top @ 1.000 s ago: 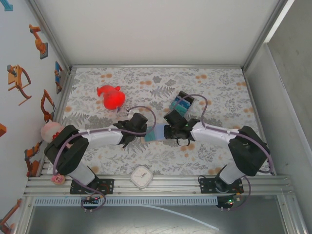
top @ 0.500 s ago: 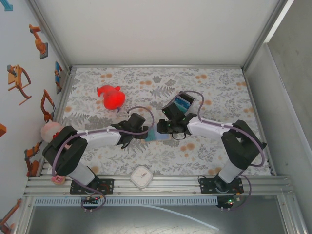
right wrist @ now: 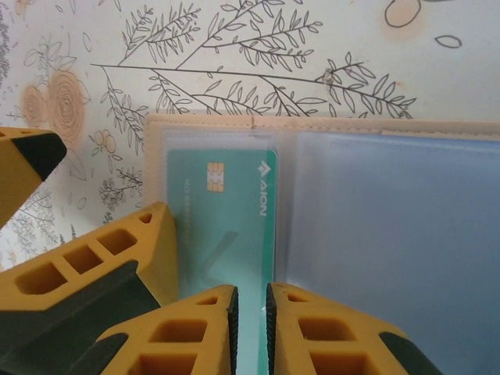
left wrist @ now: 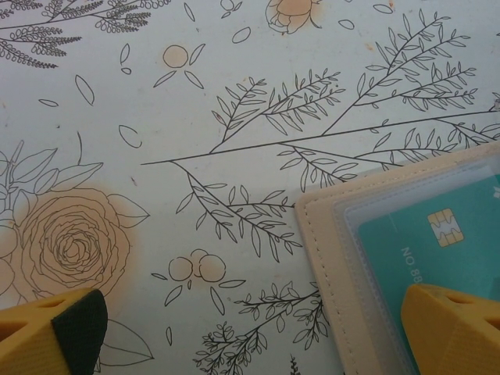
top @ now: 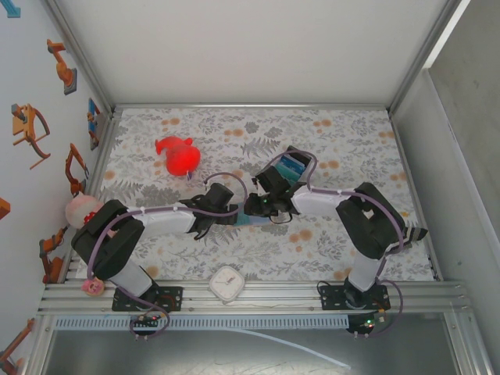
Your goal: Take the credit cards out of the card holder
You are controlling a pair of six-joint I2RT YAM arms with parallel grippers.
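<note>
The tan card holder (top: pixel 244 219) lies open on the flowered cloth, its stitched rim (right wrist: pixel 312 123) around clear sleeves. A teal credit card (right wrist: pixel 223 211) with a gold chip sits in the left sleeve and also appears in the left wrist view (left wrist: pixel 437 250). My left gripper (left wrist: pixel 254 336) is open and straddles the holder's edge (left wrist: pixel 328 258), one finger (left wrist: pixel 453 328) over the card and the other on the cloth. My right gripper (right wrist: pixel 250 312) has its jaws closed to a thin slit, tips over the card's near right edge. In the top view both grippers meet, left (top: pixel 233 211), right (top: pixel 258 209).
A black-edged blue-and-teal block (top: pixel 291 166) lies just behind the right wrist. A red toy (top: pixel 180 156) stands at the back left, a white clock (top: pixel 227 283) at the front rail, a pink doll (top: pixel 81 209) at the left wall.
My right gripper has moved left over the open card holder, up to the left gripper. Its jaws stayed almost closed. The left arm has hardly moved.
</note>
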